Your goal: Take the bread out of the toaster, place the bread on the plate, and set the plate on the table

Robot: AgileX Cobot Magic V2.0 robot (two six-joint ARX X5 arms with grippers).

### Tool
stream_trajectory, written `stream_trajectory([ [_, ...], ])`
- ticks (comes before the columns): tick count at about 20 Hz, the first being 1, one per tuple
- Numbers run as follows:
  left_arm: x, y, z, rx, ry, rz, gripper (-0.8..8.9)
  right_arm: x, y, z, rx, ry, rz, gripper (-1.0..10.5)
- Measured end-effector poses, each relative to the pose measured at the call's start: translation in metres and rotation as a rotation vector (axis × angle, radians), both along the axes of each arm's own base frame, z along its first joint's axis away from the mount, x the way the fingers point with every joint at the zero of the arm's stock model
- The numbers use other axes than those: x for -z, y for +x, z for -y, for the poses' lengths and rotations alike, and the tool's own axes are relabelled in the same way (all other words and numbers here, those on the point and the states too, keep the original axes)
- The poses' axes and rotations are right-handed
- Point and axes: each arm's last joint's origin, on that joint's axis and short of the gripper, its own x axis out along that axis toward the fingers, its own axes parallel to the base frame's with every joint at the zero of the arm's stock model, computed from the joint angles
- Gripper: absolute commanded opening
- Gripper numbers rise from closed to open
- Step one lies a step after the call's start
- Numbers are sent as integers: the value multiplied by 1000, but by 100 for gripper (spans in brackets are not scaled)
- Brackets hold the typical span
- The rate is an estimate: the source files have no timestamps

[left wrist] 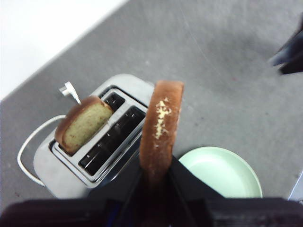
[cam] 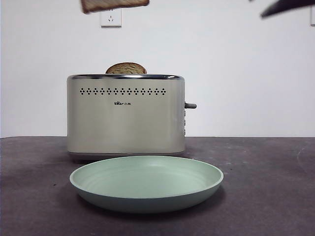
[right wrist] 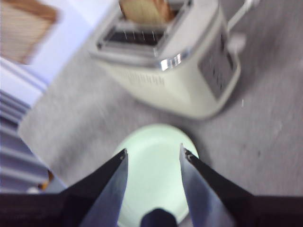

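My left gripper (left wrist: pixel 158 182) is shut on the bread (left wrist: pixel 161 127), a brown-crusted slice held edge-up high above the cream toaster (left wrist: pixel 61 165). In the front view only the bread's lower edge (cam: pixel 114 5) shows at the top, over the toaster (cam: pixel 125 115). The mint-green plate (cam: pixel 146 183) lies on the dark grey table (cam: pixel 266 196) in front of the toaster. My right gripper (right wrist: pixel 154 156) hangs part open, high to the right of the plate (right wrist: pixel 154 137), with nothing between its jaws. Its dark tip (cam: pixel 285 6) shows at the top right corner.
Another slice (cam: pixel 126 68) with an olive-speckled top stands in the toaster's rear slot (left wrist: pixel 83 125). The near slot is empty. A white cord (left wrist: pixel 28 142) loops behind the toaster. A wall socket (cam: pixel 110 17) sits on the white wall.
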Motion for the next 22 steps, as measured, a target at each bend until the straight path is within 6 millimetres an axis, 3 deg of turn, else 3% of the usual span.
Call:
stream_trajectory([
  [7, 8, -54, -8, 49, -29, -42, -6, 37, 24, -27, -76, -128, -146, 189],
  [12, 50, -84, -22, 13, -35, -123, -7, 70, 42, -48, -105, -225, -244, 190],
  [15, 90, -96, -31, -79, -112, -108, -8, 103, 57, -62, -137, -298, -336, 201],
  [17, 104, -108, -40, -164, -182, -70, -8, 126, 67, -69, -140, -353, -382, 256],
  [22, 99, -142, -64, -239, -306, -1, -8, 172, 83, -80, -168, -388, -473, 256],
])
